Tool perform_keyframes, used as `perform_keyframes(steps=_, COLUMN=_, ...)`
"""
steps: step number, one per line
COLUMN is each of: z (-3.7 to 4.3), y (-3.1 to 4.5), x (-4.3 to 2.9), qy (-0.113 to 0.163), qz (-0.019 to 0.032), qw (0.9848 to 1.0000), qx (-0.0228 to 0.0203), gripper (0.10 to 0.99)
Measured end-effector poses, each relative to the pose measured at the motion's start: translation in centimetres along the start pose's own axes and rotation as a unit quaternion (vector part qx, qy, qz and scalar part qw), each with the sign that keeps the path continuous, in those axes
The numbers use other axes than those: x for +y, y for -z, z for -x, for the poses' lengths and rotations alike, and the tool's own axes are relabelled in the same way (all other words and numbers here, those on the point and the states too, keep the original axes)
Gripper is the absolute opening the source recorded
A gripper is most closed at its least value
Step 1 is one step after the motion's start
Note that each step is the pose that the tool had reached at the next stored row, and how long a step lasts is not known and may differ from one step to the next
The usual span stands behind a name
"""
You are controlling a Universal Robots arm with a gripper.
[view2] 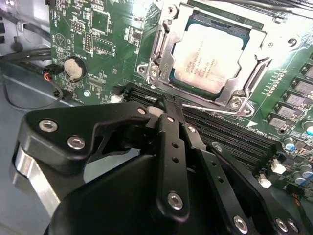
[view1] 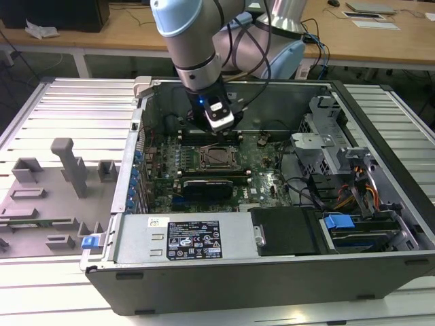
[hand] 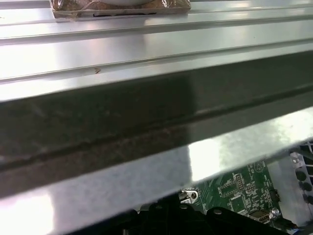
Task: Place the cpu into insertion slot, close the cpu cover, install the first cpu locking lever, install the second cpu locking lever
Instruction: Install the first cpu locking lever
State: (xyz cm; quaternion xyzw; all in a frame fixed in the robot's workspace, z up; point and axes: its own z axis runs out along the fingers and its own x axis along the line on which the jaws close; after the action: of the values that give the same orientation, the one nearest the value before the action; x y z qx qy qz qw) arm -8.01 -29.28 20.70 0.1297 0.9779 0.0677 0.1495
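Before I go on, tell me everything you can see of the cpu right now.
The cpu is a flat square chip with a pale silvery-tan metal top bearing faint print. It lies level in the insertion slot of the green motherboard. The silver cpu cover lies down around it, its rails overlapping the chip's edges while its window leaves the top bare. The tool sits beside the frame, apart from the chip.

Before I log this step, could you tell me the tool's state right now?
Tool: closed, tips at the locking lever; whether it grips it cannot be told.
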Motion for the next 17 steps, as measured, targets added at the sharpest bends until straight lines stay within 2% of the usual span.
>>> perform_keyframes(steps=7, z=-0.19, y=-0.14, x=0.09, qy=-0.019, qz=-0.0055, qw=0.9998, qx=-0.0035, gripper=0.106)
perform_keyframes(steps=13, z=-0.40, y=-0.22, x=0.66, qy=-0.029, qz=-0.0084, qw=0.9995, qx=-0.0053, gripper=0.106)
perform_keyframes(steps=17, z=-0.46, y=-0.29, x=0.79, qy=-0.038, qz=-0.0108, qw=0.9992, qx=-0.0069, gripper=0.106)
